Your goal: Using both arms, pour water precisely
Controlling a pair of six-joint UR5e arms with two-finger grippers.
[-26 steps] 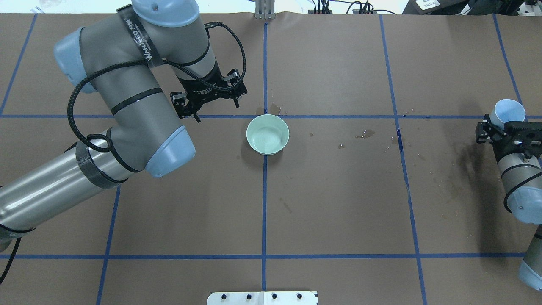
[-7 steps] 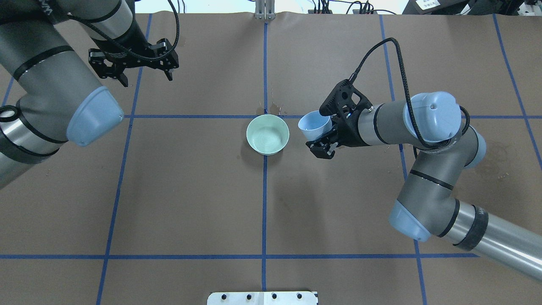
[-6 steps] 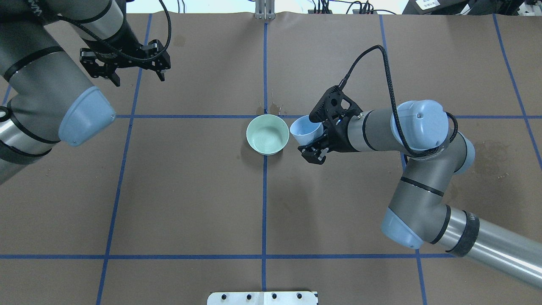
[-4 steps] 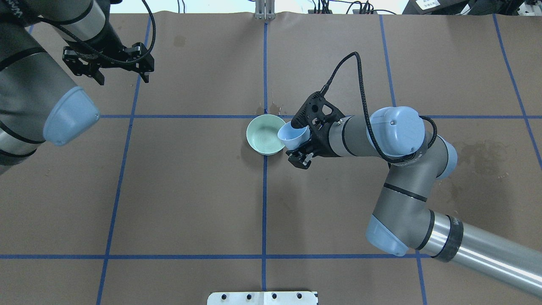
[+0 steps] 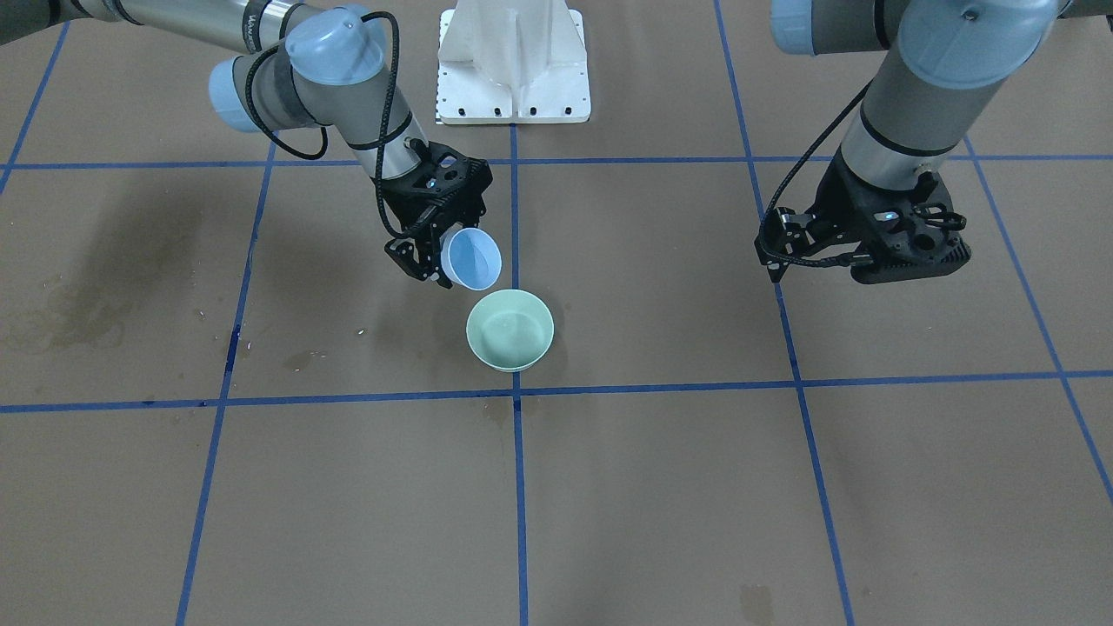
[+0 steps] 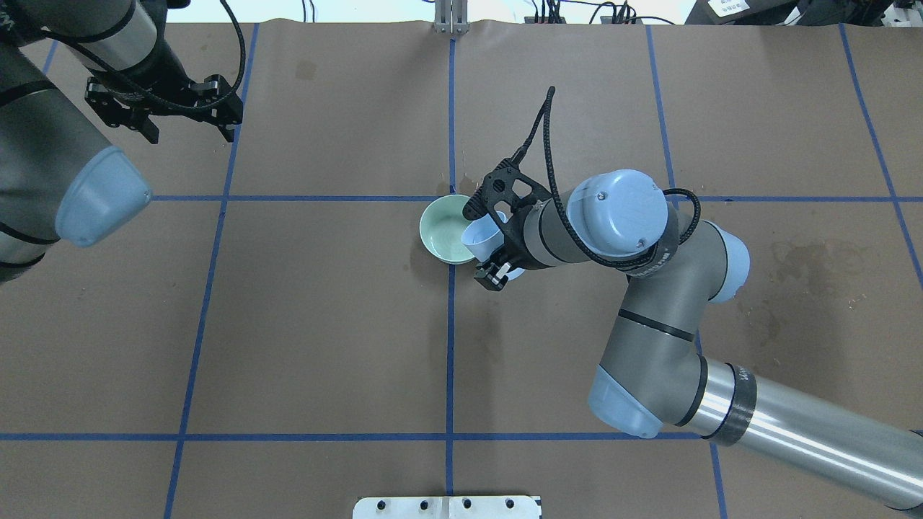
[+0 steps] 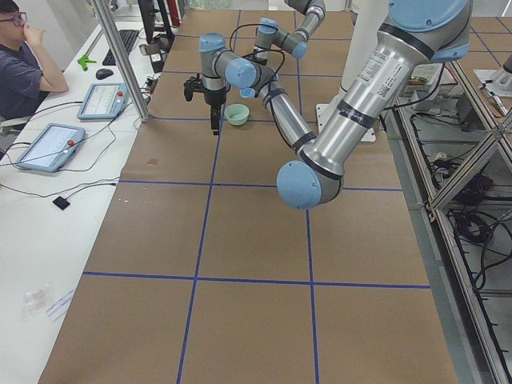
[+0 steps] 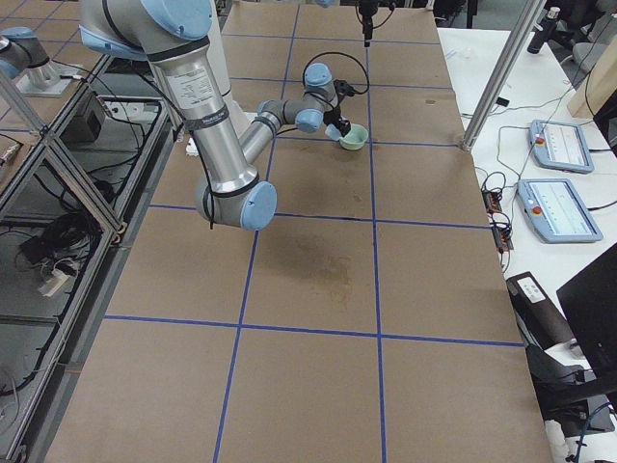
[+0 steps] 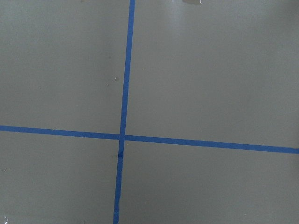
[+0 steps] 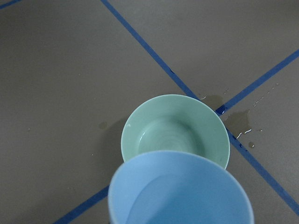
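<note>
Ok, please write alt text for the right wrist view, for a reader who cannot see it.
A light-blue cup fills the bottom edge, overlapping the near rim of a pale green bowl on the brown table. Blue tape lines cross the table, and small wet spots lie right of the bowl.

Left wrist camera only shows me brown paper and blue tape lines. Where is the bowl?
Observer: The green bowl stands in the middle of the table, far from your left claw, which is open and empty.
Operator: Who has the cup?
Observer: The right claw holds the blue cup, tilted toward the bowl right by its rim.
Operator: Is anything spilled?
Observer: Yes, the right wrist view shows small wet splashes on the table beside the bowl.
</note>
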